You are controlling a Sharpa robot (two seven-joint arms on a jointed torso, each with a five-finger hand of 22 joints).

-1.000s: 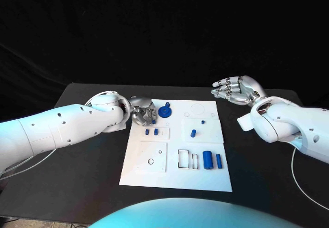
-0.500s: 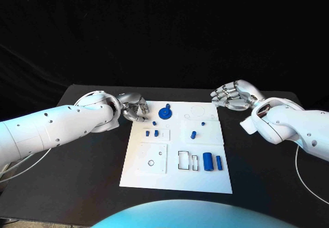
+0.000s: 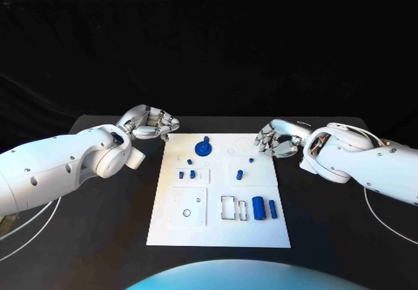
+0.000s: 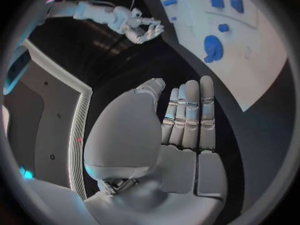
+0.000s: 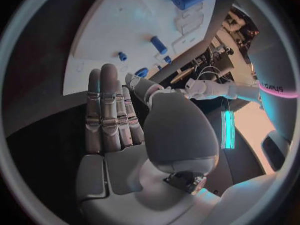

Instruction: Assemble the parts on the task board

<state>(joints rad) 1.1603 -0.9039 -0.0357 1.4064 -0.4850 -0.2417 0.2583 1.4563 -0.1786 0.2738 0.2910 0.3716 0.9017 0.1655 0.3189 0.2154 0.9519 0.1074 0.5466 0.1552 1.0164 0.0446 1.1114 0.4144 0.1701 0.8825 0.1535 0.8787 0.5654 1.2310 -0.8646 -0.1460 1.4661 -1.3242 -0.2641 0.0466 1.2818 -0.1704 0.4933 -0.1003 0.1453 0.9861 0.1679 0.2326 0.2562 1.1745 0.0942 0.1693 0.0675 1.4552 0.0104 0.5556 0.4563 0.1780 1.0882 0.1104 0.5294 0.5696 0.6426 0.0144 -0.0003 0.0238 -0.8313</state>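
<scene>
Both robot hands hovering empty at the top corners of the task board

Head view: the left robot hand (image 3: 153, 121) is sitting upper left with fingers curled in, the right robot hand (image 3: 277, 138) is curling at the task board (image 3: 218, 232)'s upper right edge, and the blue parts (image 3: 258, 207) are lying mid-frame on the board, on the table (image 3: 104, 217). Left wrist view: fingers are stretching out flat and empty, board upper right. Right wrist view: fingers straight, holding nothing, board along the top.

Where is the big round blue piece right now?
In the head view, the round blue piece sits near the far end of the white task board, toward its left side. The left robot hand is beside it over the black table, not touching it.
</scene>
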